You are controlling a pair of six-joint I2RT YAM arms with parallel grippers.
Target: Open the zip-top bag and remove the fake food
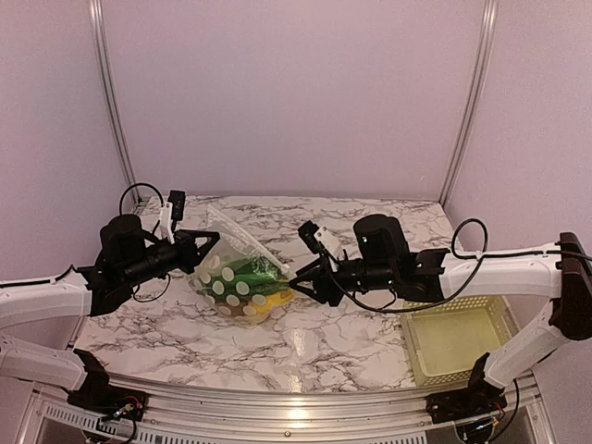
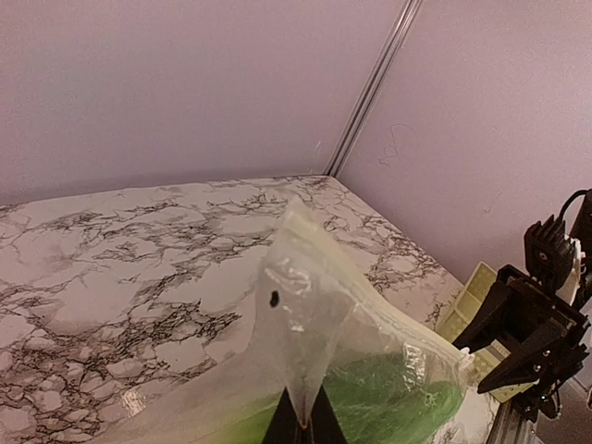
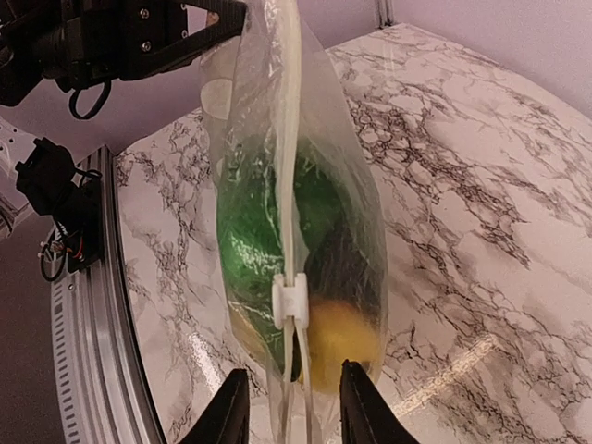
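Observation:
The zip-top bag (image 1: 239, 277), clear with white dots, hangs just above the marble table between my two grippers. My left gripper (image 1: 209, 242) is shut on a pinch of the bag's film (image 2: 305, 370) at its left end. My right gripper (image 3: 289, 407) stands open, one finger on each side of the bag's right end, with gaps showing beside the white zip strip (image 3: 294, 139). The white slider (image 3: 289, 301) sits a little ahead of those fingers. Fake food fills the bag: a green piece (image 3: 248, 231), a yellow one (image 3: 338, 347), and something dark between them.
A pale yellow-green lattice basket (image 1: 458, 338) stands at the table's right front, under the right arm. The marble table top (image 1: 305, 347) ends at a metal rail at the near edge. Purple walls close the back and sides.

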